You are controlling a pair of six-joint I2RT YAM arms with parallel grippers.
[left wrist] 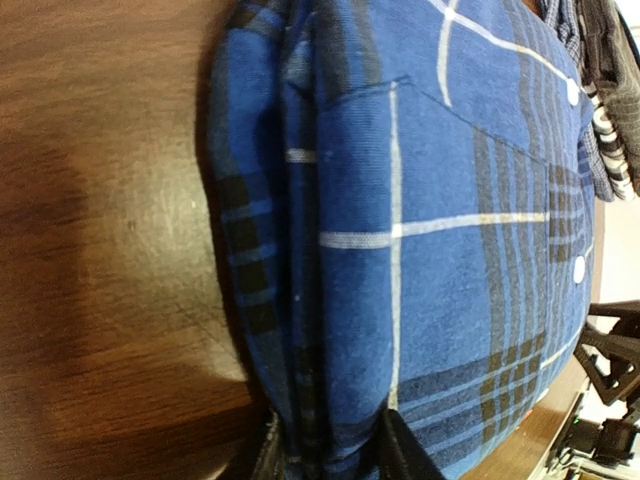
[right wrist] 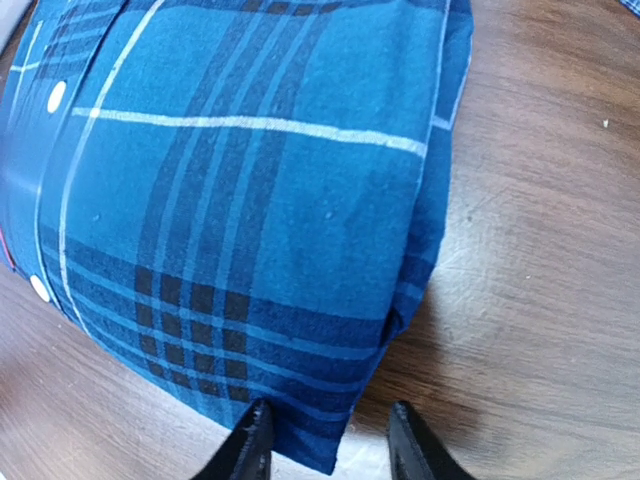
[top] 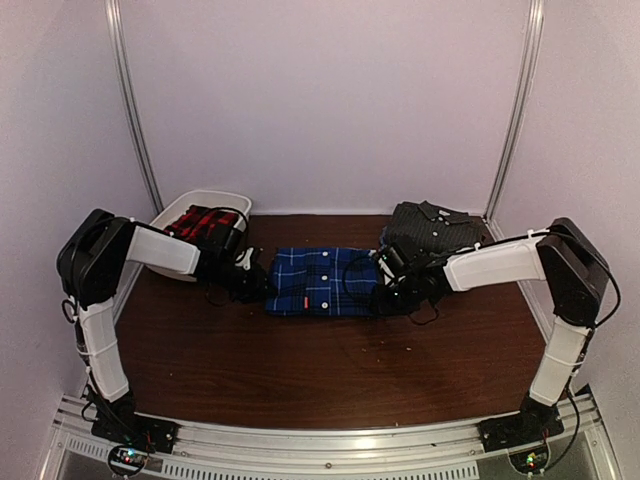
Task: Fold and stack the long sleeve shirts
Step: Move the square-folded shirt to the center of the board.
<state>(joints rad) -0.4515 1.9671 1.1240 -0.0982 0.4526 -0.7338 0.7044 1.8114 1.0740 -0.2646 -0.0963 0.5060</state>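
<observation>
Now both hands are at the ends of the folded blue plaid shirt [top: 322, 282].
It lies in the middle of the table [top: 300, 370]. The left hand [left wrist: 330, 455] is closing on one edge, and the right hand [right wrist: 330, 450] has its fingers apart around a corner. A charcoal striped shirt [top: 432, 228] lies back right, and a red plaid shirt [top: 200, 224] sits in the white tub [top: 222, 197].

Near half of dark brown wooden table [top: 330, 370] lying open, wide passage. Folded blue-and-black plaid shirt [top: 322, 282] blocking centre. White plastic tub [top: 215, 194] crowding back-left corner, folded charcoal striped shirt [top: 435, 225] filling back-right. Left arm [top: 165, 250], right arm [top: 495, 262] closing off side lanes. Bare strip running behind plaid shirt.
</observation>
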